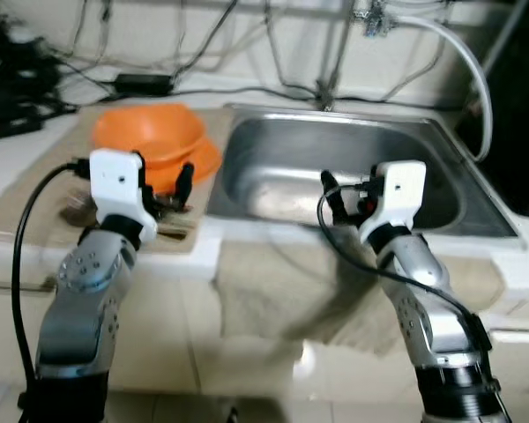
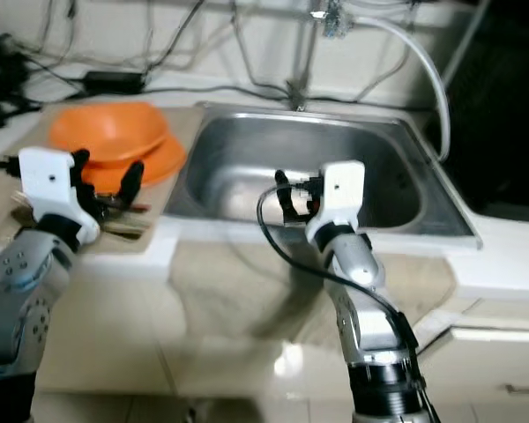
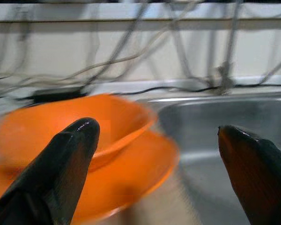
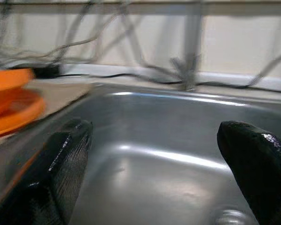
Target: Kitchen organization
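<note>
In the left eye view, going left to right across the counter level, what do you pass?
Left claw in front of the stacked orange plastic bowls → stainless steel sink basin → right claw, open over the sink's front edge → curved white hose at the sink's right side.

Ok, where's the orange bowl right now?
The orange bowl sits on an orange plate on the counter, on the robot's left, just beside the sink and ahead of the left end effector.

Home kitchen: steel sink [image 1: 273,154], tap [image 1: 333,53], orange bowl [image 1: 150,132] on counter [image 1: 18,163].
</note>
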